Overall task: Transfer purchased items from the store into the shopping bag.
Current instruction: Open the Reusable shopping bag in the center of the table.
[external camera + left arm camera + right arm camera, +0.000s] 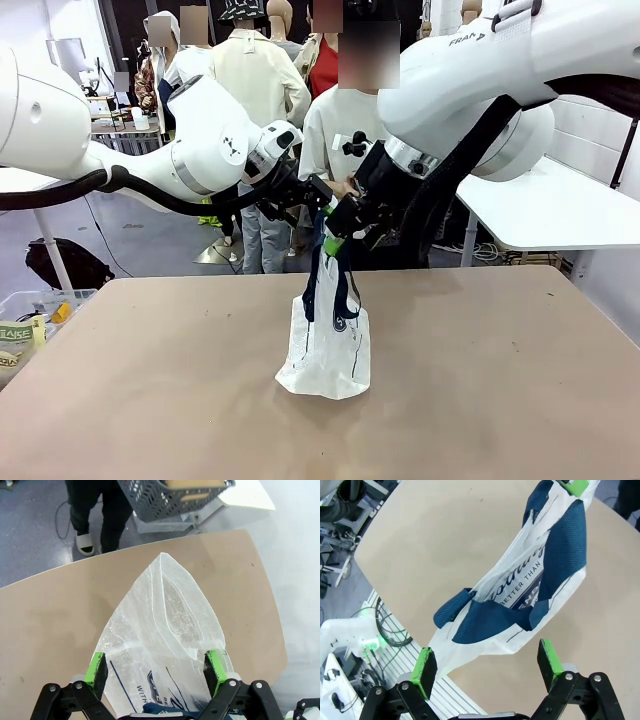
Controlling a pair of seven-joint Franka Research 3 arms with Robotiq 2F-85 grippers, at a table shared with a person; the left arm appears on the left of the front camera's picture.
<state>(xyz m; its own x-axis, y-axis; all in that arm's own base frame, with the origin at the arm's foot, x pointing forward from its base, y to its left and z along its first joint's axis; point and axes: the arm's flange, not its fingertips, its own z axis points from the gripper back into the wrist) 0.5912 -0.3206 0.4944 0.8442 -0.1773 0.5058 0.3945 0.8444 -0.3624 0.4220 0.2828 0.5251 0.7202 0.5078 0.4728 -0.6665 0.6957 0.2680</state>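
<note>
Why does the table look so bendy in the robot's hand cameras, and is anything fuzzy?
Left wrist view: the wide lens bows the table edge; the shopping bag is sharp, with pale shine on its crinkles. Right wrist view: the edge curves too; the navy handles look crisp. Front view: straighter lines, soft even light.

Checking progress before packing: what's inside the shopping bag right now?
Through the translucent shopping bag no item shows inside. The part behind its print and navy handles is covered, so I cannot tell there.
</note>
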